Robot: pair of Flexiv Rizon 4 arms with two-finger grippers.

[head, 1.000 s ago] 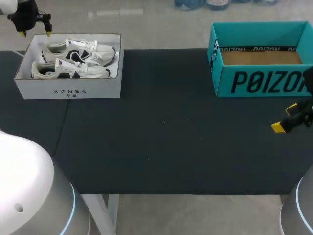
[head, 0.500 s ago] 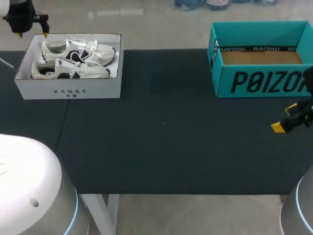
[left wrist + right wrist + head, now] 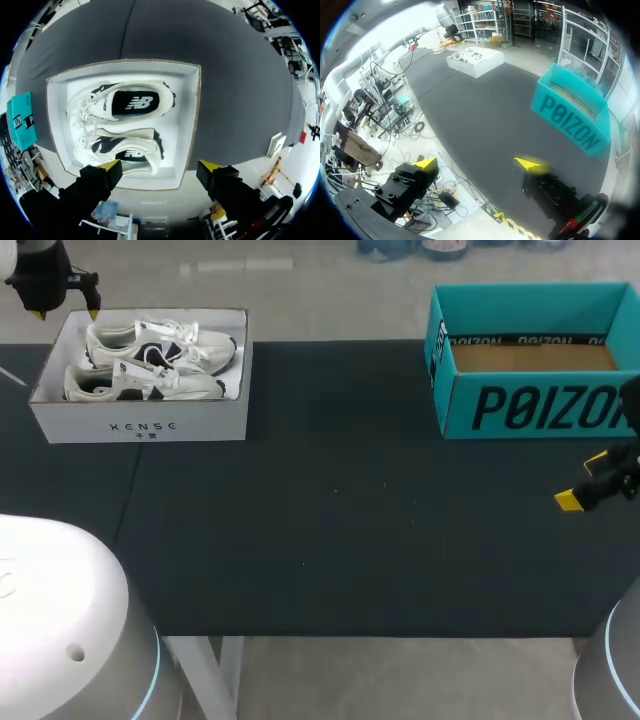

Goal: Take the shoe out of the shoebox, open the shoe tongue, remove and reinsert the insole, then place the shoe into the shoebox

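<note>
In the shoebox (image 3: 140, 426), at the table's (image 3: 330, 500) far left corner: a pair of white trainers with black side patches and white laces. Of the two, the near shoe (image 3: 145, 383) upright, mouth open to a black insole (image 3: 135, 102) with a white logo. Close beside it, touching or nearly so, the far shoe (image 3: 160, 340), with black and a white logo at its mouth too. Laces bunched over the tongues. Both laid lengthwise in the box, long axes side by side, running across the table from left to right. Toes toward the teal box (image 3: 540, 405), heels toward the table's left edge.

Above the shoebox's far left corner, at the heel end and clear of the shoes: the left gripper (image 3: 66, 312). Fingers spread wide, nothing between them. From the wrist, one yellow tip against the far shoe's side, the other past the box's end wall.

Over the table's right edge, in front of the teal box and apart from it: the right gripper (image 3: 583, 481). Fingers likewise wide, empty.

Teal box open-topped, at the far right, well apart from the shoebox.
</note>
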